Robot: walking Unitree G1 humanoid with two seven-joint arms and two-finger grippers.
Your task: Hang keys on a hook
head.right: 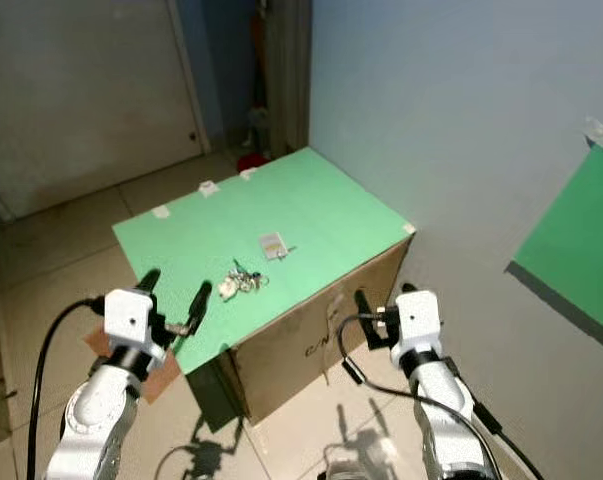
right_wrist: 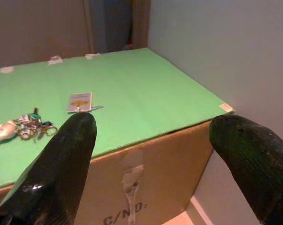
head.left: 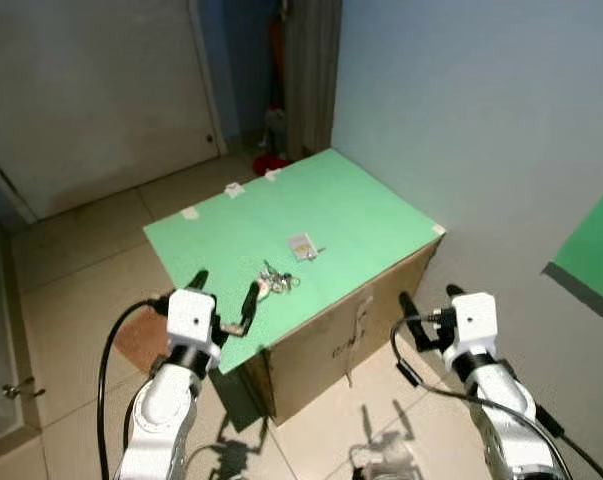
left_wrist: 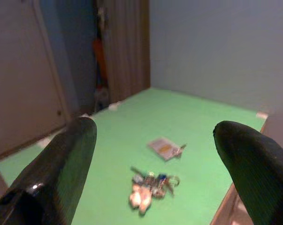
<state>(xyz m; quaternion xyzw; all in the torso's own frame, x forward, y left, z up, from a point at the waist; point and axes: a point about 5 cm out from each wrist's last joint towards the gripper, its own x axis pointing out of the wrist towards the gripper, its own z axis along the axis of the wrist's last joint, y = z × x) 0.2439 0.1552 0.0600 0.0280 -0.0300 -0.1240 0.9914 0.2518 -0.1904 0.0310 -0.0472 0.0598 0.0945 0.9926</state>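
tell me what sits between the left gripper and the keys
Nothing: bare green sheet separates the open left gripper from the keys, seen clearly in the left wrist view.

A large brown cardboard box stands on a pale tiled floor beside a light blue wall, its top covered by a bright green sheet. A bunch of metal keys with a pale fob lies on the sheet near the front edge, with a small whitish card tag just beyond it. The left gripper hovers over the sheet's near corner, fingers spread. The right gripper hangs in front of the box, fingers apart. A second green panel sits on the wall.
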